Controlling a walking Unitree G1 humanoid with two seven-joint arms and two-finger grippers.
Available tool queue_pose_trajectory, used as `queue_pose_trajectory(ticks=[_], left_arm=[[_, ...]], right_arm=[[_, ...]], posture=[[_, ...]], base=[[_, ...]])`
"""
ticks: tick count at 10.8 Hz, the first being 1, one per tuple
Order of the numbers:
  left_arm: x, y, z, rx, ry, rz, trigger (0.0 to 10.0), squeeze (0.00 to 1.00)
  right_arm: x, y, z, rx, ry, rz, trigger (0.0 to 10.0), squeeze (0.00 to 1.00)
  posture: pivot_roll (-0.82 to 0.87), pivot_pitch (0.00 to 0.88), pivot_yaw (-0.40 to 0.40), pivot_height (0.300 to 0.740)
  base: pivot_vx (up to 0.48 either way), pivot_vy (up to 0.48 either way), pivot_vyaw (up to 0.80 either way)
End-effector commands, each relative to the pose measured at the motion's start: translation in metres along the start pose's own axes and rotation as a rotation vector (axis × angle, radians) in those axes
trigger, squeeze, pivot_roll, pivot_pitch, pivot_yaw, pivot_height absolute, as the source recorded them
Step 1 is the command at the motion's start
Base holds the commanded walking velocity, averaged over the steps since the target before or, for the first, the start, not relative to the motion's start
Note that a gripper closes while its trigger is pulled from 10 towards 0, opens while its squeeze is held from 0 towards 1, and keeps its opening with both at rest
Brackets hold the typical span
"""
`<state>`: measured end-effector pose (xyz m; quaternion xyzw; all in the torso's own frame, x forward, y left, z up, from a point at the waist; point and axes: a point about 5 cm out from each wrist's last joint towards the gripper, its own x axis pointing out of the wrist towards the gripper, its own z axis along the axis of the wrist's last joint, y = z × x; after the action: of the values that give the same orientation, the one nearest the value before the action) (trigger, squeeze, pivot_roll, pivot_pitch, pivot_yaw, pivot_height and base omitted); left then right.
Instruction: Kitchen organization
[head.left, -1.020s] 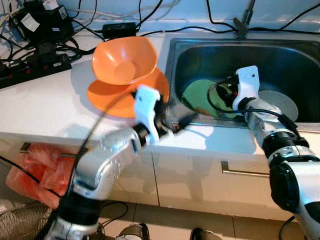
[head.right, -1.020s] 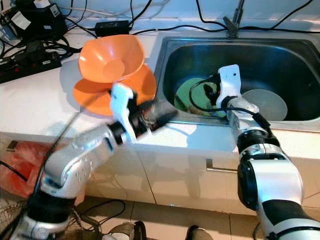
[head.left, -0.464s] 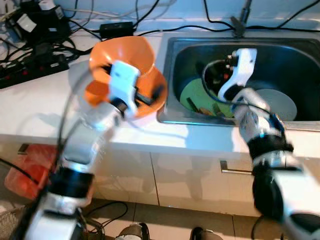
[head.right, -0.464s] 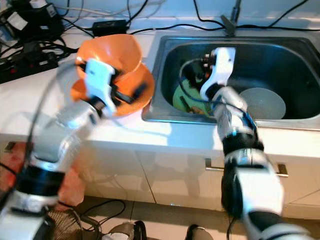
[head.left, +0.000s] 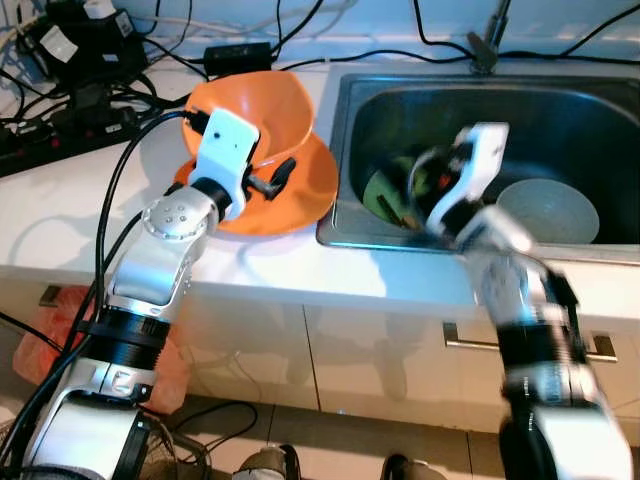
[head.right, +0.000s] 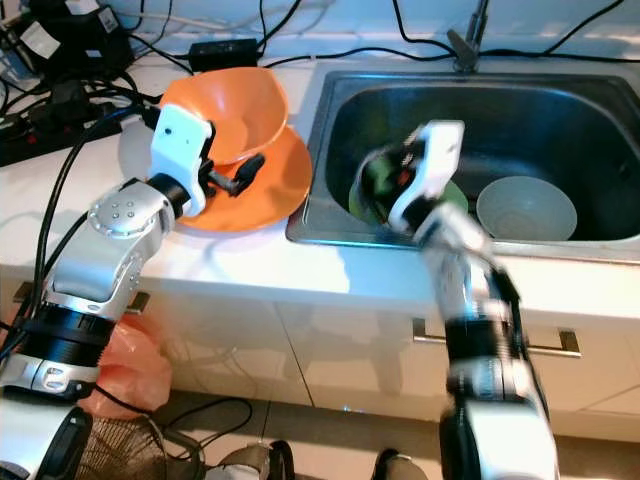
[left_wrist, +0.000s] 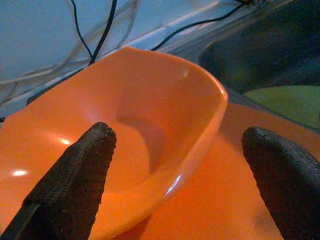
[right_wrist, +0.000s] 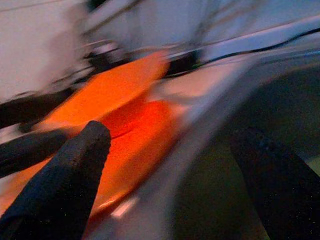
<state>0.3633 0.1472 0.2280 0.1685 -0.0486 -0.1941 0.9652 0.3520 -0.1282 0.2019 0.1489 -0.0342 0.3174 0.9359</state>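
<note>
White counter, no legible writing, left tool open at orange bowl, right tool open.

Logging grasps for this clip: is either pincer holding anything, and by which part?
Nothing is held. The left pincer is open around the orange bowl, not gripping it; the right pincer is open at the sink.

The orange bowl and plate look like smooth, glossy plastic (highlights glint inside the bowl). The sink is brushed metal with a dull sheen. The worktop is smooth and white. The left hand's fingers are matt black with a fine woven texture.
</note>
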Motion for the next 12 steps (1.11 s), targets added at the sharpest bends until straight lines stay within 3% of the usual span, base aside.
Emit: queue_pose_trajectory(ticks=[1,3,8,9,10,12], left_arm=[[0.002,0.003,-0.001,0.031,0.019,-0.006,10.0,0.0],[0.006,0.009,-0.015,0.104,0.097,-0.051,10.0,0.0],[0.01,0.037,-0.028,0.171,0.218,-0.094,10.0,0.0],[0.01,0.039,-0.03,0.176,0.225,-0.099,4.6,0.0],[0.01,0.039,-0.031,0.173,0.217,-0.125,0.0,0.0],[0.011,0.041,-0.028,0.165,0.2,-0.135,0.0,0.0]], right_arm=[[0.002,0.017,0.001,-0.002,0.019,0.095,10.0,0.0],[-0.01,0.033,-0.006,0.001,0.07,0.162,10.0,0.0],[-0.019,0.041,-0.004,0.021,0.094,0.145,10.0,0.0],[-0.02,0.042,-0.004,0.02,0.095,0.142,10.0,0.0],[-0.02,0.042,-0.002,0.02,0.093,0.136,10.0,0.0],[-0.02,0.042,-0.002,0.02,0.094,0.133,10.0,0.0]], posture=[[0.06,0.139,0.114,0.74],[0.05,0.141,0.117,0.74],[0.04,0.142,0.119,0.74],[0.04,0.142,0.119,0.74],[0.04,0.141,0.119,0.74],[0.04,0.139,0.12,0.74]], base=[[0.0,0.0,0.0],[0.0,0.0,0.0],[0.0,0.0,0.0],[0.0,0.0,0.0],[0.0,0.0,0.0],[0.0,0.0,0.0]])
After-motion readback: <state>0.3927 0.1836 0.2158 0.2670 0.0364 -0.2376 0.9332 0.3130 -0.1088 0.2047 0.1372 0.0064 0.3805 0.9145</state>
